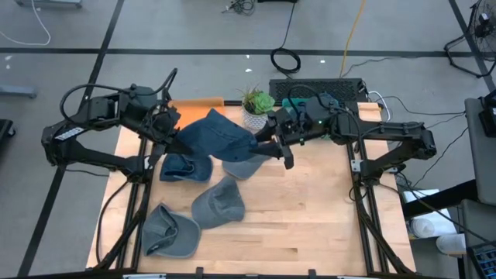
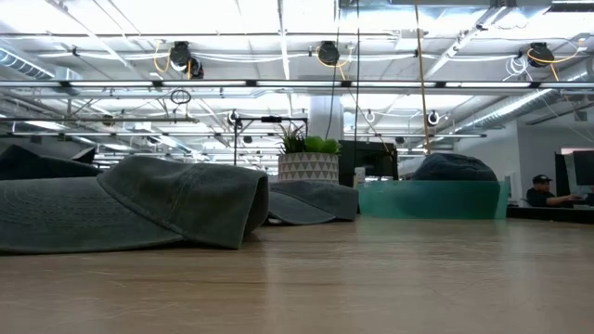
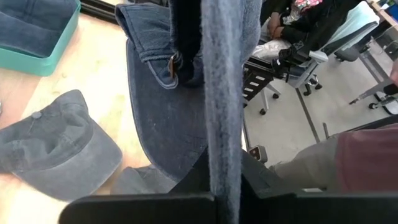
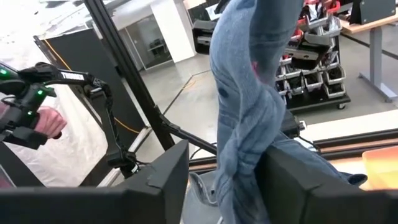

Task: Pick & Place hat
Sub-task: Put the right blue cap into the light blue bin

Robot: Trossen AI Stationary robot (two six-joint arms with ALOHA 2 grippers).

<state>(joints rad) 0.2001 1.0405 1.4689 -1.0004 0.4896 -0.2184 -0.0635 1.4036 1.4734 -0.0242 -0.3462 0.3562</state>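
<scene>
The left gripper (image 1: 164, 124) is pressed together on one edge of a blue denim hat (image 1: 219, 133), the cloth running as a thin band between its fingers in the left wrist view, while the right gripper (image 1: 273, 143) is closing on the opposite edge, a bunched fold of denim standing up between its two dark fingers (image 4: 163, 180) in the right wrist view. The hat hangs stretched between the two claws above the back half of the wooden table (image 1: 310, 225), its long axis running across the table from left arm to right arm, so neither arm is nearer: each is at an end. Which way it goes next depends, I judge, on which side lets go first. Directly below and toward the front lie other caps: a blue one under the left end, a pale grey cap (image 1: 242, 167) under the right end, a grey cap (image 1: 218, 203) further forward, and another grey cap (image 1: 170, 231) near the front left corner. A small potted plant (image 1: 256, 107) in a patterned white pot stands just behind the held hat, close to the right claw, and is the likeliest thing to be brushed. An orange flat piece (image 1: 200, 103) lies at the back edge.
</scene>
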